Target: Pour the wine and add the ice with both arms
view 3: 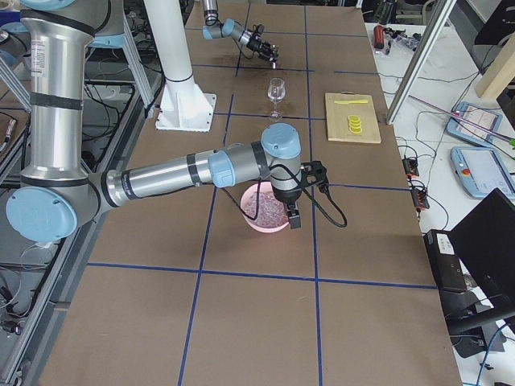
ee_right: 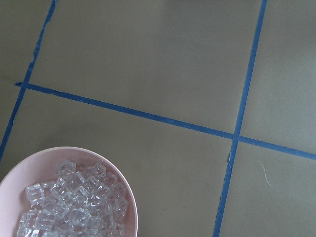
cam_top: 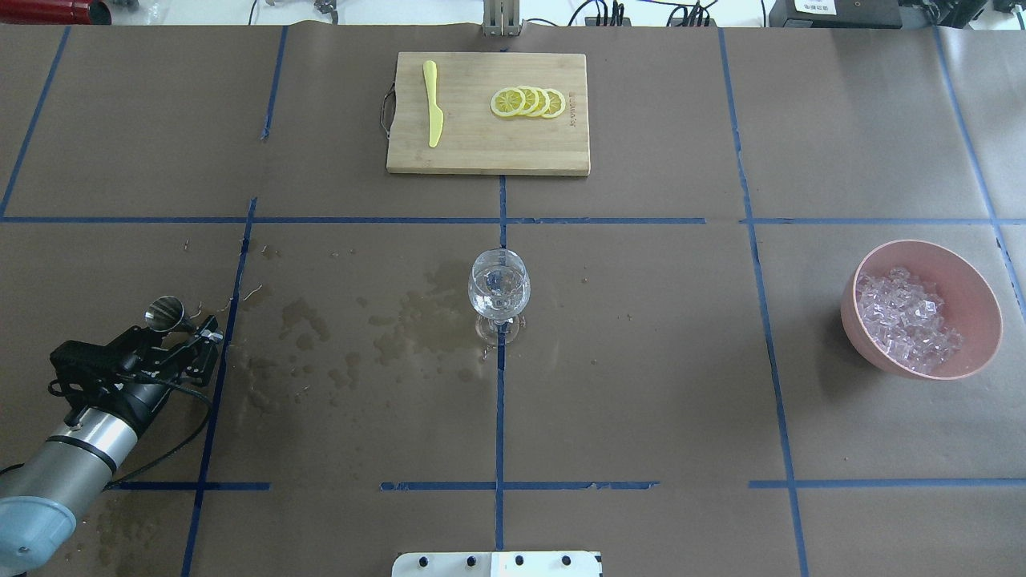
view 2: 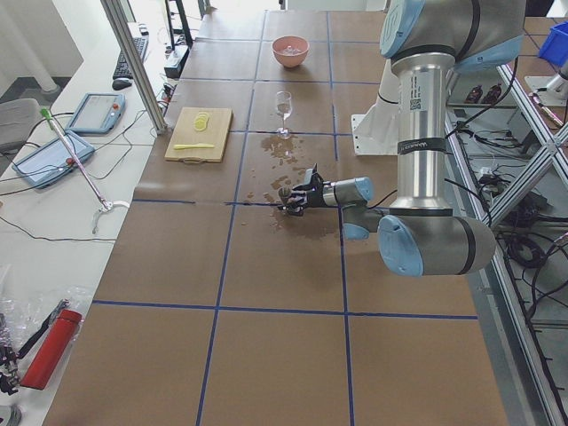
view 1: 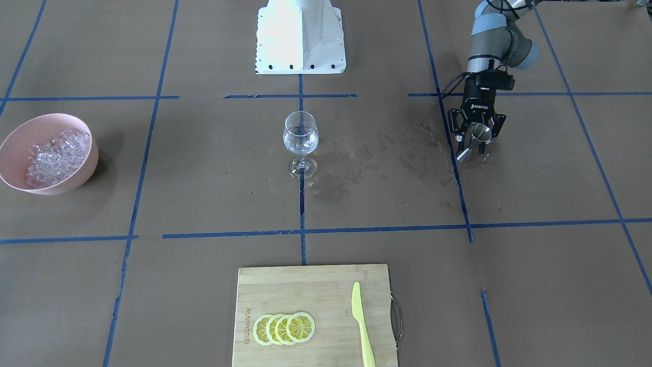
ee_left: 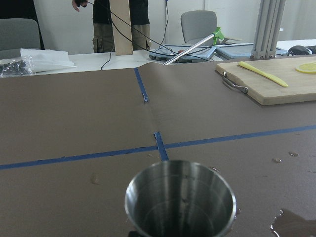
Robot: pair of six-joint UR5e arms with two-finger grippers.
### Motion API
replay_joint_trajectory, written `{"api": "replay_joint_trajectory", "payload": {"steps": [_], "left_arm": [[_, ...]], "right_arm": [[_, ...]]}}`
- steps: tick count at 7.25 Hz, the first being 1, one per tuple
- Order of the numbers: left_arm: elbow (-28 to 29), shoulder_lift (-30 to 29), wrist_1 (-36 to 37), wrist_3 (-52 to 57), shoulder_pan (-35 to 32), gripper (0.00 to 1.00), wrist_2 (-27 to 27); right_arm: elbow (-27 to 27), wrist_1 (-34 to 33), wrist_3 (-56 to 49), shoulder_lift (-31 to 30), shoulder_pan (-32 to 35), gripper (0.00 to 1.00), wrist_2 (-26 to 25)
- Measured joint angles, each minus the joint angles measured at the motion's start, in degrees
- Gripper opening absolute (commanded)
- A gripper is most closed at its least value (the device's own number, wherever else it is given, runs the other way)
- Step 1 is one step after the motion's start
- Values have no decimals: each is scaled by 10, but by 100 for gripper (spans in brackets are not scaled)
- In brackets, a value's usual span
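Two-arm drinks setup: L arm (view 1: 486,51) is letting go of a steel jigger (view 1: 472,142) off to its own side, R arm (view 3: 161,178) is at the pink bowl (view 1: 87,168) of ice (view 1: 53,155), and the wine glass (view 1: 300,133) stands mid-table.

L gripper (view 1: 476,133) is opening around the upright jigger, whose cup looks empty in the wrist view. Wet patches (view 1: 351,168) mark the paper btwn it and the glass, which has a little clear wine (view 1: 300,147) low in its bowl. R gripper (view 3: 294,223) shows only in the side view, above the bowl's edge, so I can't tell if its jaws are apart or together. The pour looks done, so ice is prob. the step now. To do it well: centre over the heap first (wrist view has the bowl off in a corner), go in w/ fingers wide, pinch gently since the cubes look slick, and release low inside the glass so nothing splashes or tips.
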Motion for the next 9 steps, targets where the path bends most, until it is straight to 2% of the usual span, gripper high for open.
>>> {"api": "replay_joint_trajectory", "payload": {"steps": [6,7,9], "left_arm": [[-13,1,-71,7,-1,100,94],[-23,3,-88,25,-2,100,97],[-37,9,-189,154,-5,99,87]], "right_arm": [[-1,0,0,0,0,100,0],[0,0,0,0,0,100,1],[-1,-1,0,0,0,100,1]]}}
